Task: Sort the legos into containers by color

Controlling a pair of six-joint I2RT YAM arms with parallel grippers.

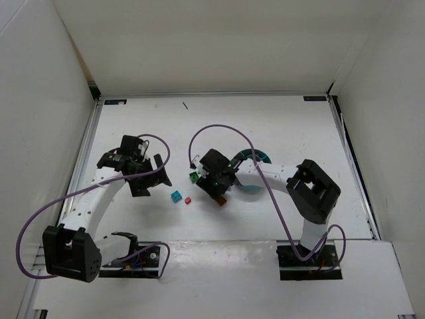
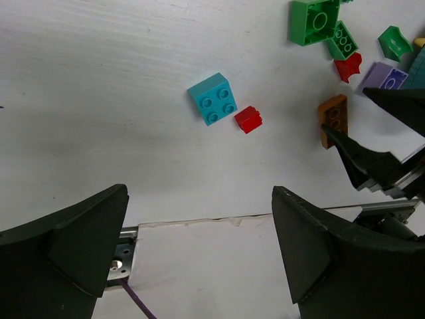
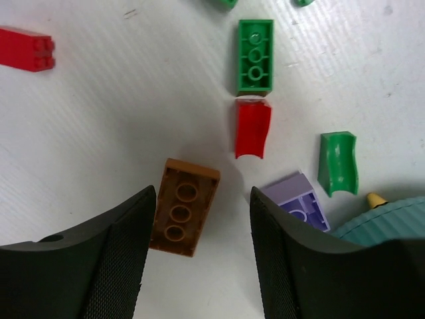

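Teal bowl (image 3: 393,229), contents hidden, to the upper right of brown brick (image 3: 184,207); right gripper (image 3: 203,199) part-open astride it; left gripper (image 2: 199,193) wide open, empty.

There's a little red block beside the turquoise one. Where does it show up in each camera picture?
Top external: the red block lies just below centre, right of the turquoise block.
Left wrist: slightly above centre, at the turquoise block's lower right corner.
Right wrist: against the upper left edge.
Shared landmark: the brown brick, clear in both wrist views.
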